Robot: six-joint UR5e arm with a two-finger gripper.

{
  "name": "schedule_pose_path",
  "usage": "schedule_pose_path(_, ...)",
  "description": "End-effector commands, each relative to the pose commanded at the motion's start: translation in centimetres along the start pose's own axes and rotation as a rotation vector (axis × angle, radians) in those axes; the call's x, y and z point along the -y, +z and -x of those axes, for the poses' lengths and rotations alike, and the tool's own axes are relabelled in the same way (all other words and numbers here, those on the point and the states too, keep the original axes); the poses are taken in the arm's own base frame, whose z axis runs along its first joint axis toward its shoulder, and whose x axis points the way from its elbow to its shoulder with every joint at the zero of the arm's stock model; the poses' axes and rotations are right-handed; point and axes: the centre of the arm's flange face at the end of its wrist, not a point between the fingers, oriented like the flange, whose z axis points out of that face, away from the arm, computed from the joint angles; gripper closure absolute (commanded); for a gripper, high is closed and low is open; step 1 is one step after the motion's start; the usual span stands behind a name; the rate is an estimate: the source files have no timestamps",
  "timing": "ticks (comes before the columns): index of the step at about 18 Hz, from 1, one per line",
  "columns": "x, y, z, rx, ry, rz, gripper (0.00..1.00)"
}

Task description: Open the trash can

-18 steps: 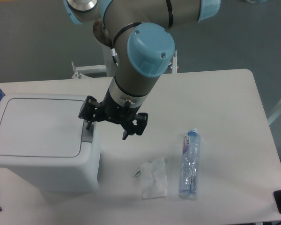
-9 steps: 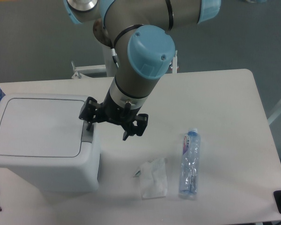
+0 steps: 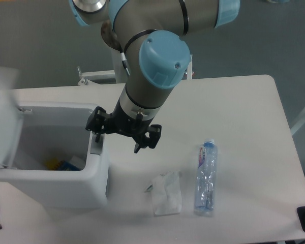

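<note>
End effector [image 3: 116,141] over latch, trash can [image 3: 51,190] lid blurred, contents unclear

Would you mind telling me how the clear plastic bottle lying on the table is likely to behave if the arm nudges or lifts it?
The plastic bottle lies on its side on the table, so a sideways nudge would probably set it rolling. It looks clear and largely empty, so likely light. Its thin walls may dent under a firm squeeze and could slip.
</note>
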Motion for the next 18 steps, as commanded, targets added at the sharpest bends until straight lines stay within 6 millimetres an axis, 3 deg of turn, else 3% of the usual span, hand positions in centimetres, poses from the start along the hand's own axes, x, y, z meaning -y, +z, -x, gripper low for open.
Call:
schedule_pose_path(5,0.0,-0.2,-0.1,0.001,0.003,-0.003,0.0)
schedule_pose_path(9,-0.5,-2.0,-0.1,0.014,0.004,-0.03,0.0)
schedule_pose_path(12,-1.5,-4.6,2.4,0.039,-0.022,-0.078,0.0)
schedule_pose_path(18,-1.8,-6.2,7.2,0.102,-0.044,-0.172,0.0)
